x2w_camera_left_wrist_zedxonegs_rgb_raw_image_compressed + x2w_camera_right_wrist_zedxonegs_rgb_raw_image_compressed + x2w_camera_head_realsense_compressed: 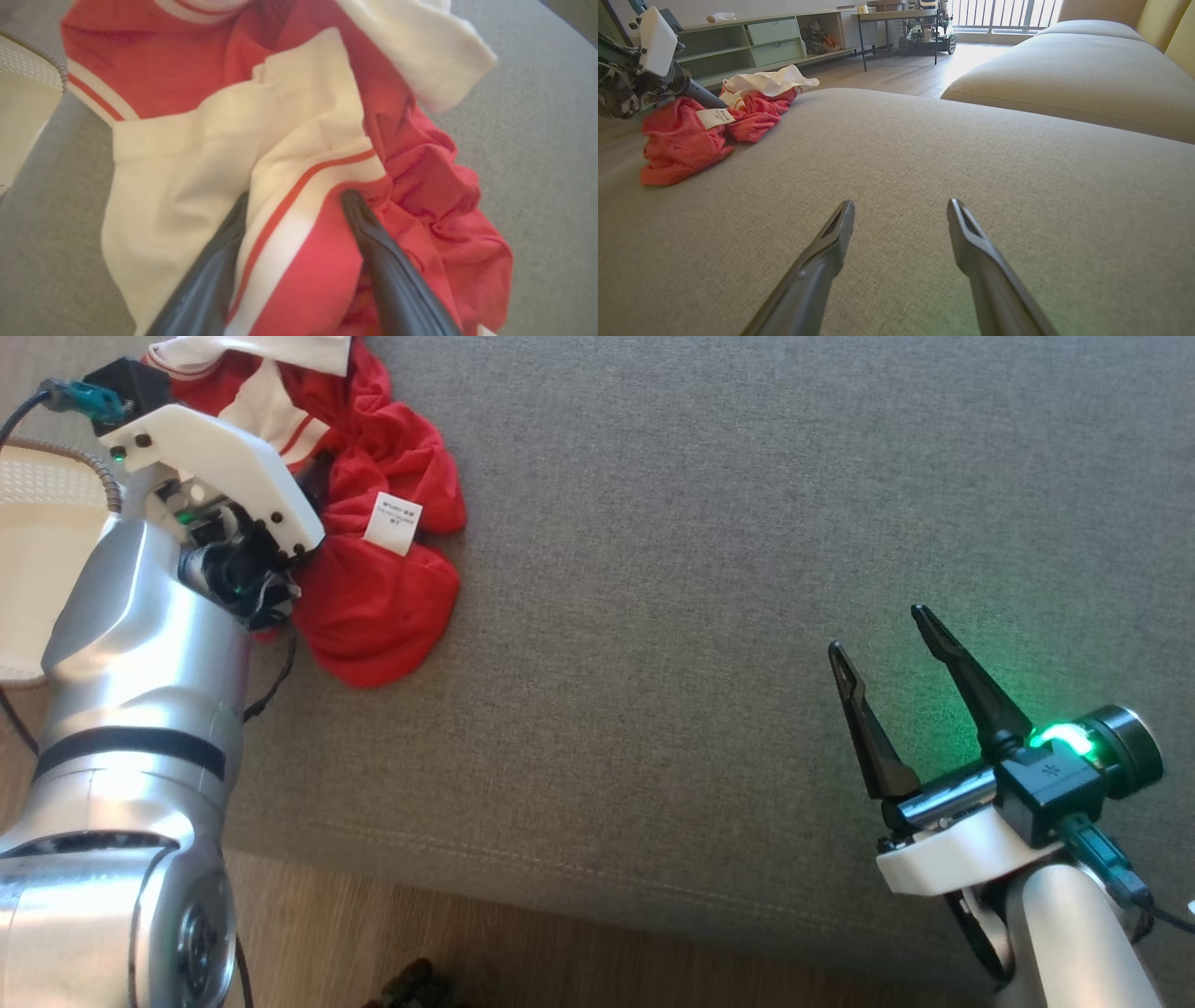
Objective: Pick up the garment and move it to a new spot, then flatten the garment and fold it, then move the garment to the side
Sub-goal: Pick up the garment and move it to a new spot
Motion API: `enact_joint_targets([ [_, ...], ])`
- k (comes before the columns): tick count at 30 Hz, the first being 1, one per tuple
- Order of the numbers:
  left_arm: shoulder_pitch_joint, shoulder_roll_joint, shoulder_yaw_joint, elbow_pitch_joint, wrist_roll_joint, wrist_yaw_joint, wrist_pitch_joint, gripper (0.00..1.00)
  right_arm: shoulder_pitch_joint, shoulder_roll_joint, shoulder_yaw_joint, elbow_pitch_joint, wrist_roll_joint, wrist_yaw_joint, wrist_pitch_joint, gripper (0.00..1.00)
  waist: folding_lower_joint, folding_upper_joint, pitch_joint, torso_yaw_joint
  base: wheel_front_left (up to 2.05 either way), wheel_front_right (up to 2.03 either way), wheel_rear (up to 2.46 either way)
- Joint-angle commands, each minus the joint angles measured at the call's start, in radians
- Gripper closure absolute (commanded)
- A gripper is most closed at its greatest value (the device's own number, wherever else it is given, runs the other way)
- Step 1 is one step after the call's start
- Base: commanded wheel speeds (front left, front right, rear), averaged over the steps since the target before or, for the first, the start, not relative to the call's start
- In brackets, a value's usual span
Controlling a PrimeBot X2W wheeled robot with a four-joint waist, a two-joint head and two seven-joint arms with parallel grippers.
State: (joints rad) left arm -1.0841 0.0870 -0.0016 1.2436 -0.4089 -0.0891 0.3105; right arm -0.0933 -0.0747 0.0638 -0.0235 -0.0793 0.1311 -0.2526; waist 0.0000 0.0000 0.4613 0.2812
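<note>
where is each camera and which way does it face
Head view: on the head, looking down at the grey sofa seat; shows the left arm and open right gripper.
Left wrist view: on the left wrist, looking closely at the garment; open left gripper in front.
Right wrist view: on the right wrist, looking low across the seat into the room; its own fingers show.
Shared: all three show the garment.
</note>
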Motion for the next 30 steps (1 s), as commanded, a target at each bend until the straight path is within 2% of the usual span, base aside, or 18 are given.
enact_joint_targets([
  [1, -0.020, 0.053, 0.003, -0.016, 0.002, -0.004, -0.032, 0.00, -0.012, -0.006, 0.030, -0.029, 0.005, 0.000, -0.009, 0.00, 0.0000, 0.0000, 0.000, -0.005, 0.00, 0.00, 0.00],
  [2, -0.020, 0.055, 0.005, -0.017, 0.000, -0.005, -0.055, 1.00, -0.015, -0.006, 0.029, -0.028, 0.006, 0.000, -0.009, 0.00, 0.0000, 0.0000, 0.000, -0.007, 0.00, 0.00, 0.00],
  [5, -0.023, 0.052, 0.015, -0.026, -0.016, -0.013, -0.131, 1.00, -0.016, -0.002, 0.025, -0.021, 0.007, 0.000, -0.009, 0.00, 0.0000, 0.0000, -0.014, -0.004, 0.00, 0.00, 0.00],
  [6, -0.029, 0.051, 0.011, -0.044, -0.012, -0.017, -0.203, 1.00, -0.012, 0.000, 0.022, -0.015, 0.008, 0.000, -0.009, 0.00, 0.0000, 0.0000, -0.029, -0.002, 0.00, 0.00, 0.00],
  [10, -0.037, 0.050, -0.006, -0.088, 0.006, -0.022, -0.377, 1.00, -0.007, 0.007, 0.026, -0.005, 0.016, 0.000, -0.009, 0.00, 0.0000, 0.0000, -0.070, -0.005, 0.00, 0.00, 0.00],
  [16, -0.057, 0.005, -0.071, -0.156, 0.004, -0.040, -0.491, 1.00, -0.010, 0.019, 0.035, 0.003, 0.036, 0.000, -0.009, 0.00, 0.0000, 0.0000, -0.142, -0.034, 0.00, 0.00, 0.00],
  [18, -0.060, 0.000, -0.084, -0.175, 0.001, -0.040, -0.505, 1.00, -0.014, 0.021, 0.037, -0.004, 0.040, 0.000, -0.009, 0.00, 0.0000, 0.0000, -0.155, -0.045, 0.00, 0.00, 0.00],
  [22, -0.058, -0.016, -0.162, -0.270, -0.022, -0.041, -0.528, 1.00, -0.025, 0.024, 0.034, -0.025, 0.066, 0.000, -0.009, 0.00, 0.0000, 0.0000, -0.199, -0.110, 0.00, 0.00, 0.00],
  [30, -0.028, -0.022, -0.284, -0.465, -0.099, -0.041, -0.492, 1.00, -0.052, 0.024, -0.004, -0.133, 0.142, 0.000, -0.009, 0.00, 0.0000, 0.0000, -0.252, -0.309, 0.00, 0.00, 0.00],
])
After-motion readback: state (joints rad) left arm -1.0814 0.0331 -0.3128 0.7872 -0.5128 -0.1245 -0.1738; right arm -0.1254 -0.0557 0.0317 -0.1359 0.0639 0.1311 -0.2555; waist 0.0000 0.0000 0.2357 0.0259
